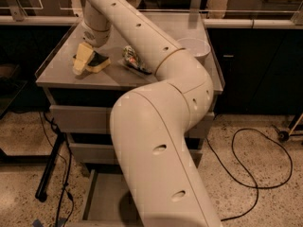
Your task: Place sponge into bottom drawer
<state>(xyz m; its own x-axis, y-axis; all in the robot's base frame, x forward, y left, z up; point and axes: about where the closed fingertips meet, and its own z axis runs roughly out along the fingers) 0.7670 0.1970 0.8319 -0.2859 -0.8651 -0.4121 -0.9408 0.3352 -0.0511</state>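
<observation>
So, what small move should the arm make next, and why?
Probably secure the sponge and lift it slightly: the end effector is down at it on the cabinet top, beside the crushed can, and the bottom drawer stands open below.

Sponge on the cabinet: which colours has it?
Sponge: pale yellow with a dark face, camera view; the pincer is at it.

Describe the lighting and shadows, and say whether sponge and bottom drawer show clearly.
Camera view: warm, dim light; the cabinet top is evenly lit, the gaps beneath it fall into shadow. The claw is at the sponge on the top's left, both lit without glare. The arm hides much of the open bottom drawer and shadows its floor.
</observation>
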